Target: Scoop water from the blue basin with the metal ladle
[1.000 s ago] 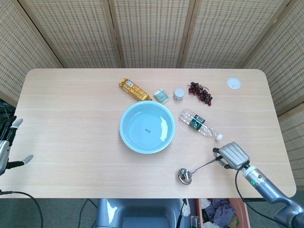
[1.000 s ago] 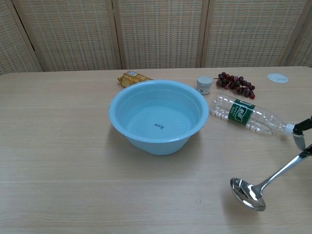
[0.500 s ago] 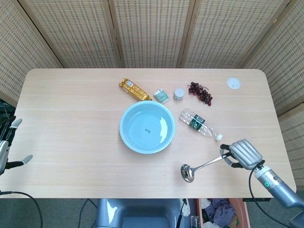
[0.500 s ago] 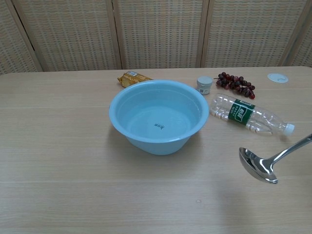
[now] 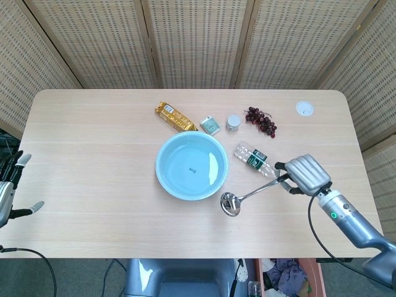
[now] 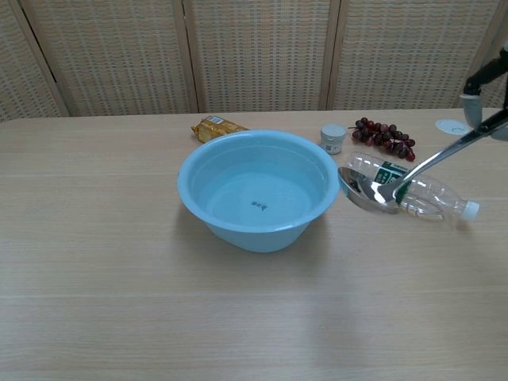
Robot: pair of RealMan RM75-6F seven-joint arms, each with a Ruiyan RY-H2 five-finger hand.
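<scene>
On the table (image 5: 93,136), the blue basin (image 5: 191,165) sat mid-way, water in it. Our right robot hand (image 5: 304,175) was clamped on the metal ladle (image 5: 253,192), about as near as the left robot hand (image 5: 8,185), fingers spread on nothing at the left edge. The handle ran left from the hand, bowl just off the basin's right rim, in the air.

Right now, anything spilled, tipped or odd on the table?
No spill visible. The only thing off its base is the plastic bottle, lying on its side right of the blue basin. The right robot hand holds the metal ladle in the air beside the basin.
</scene>
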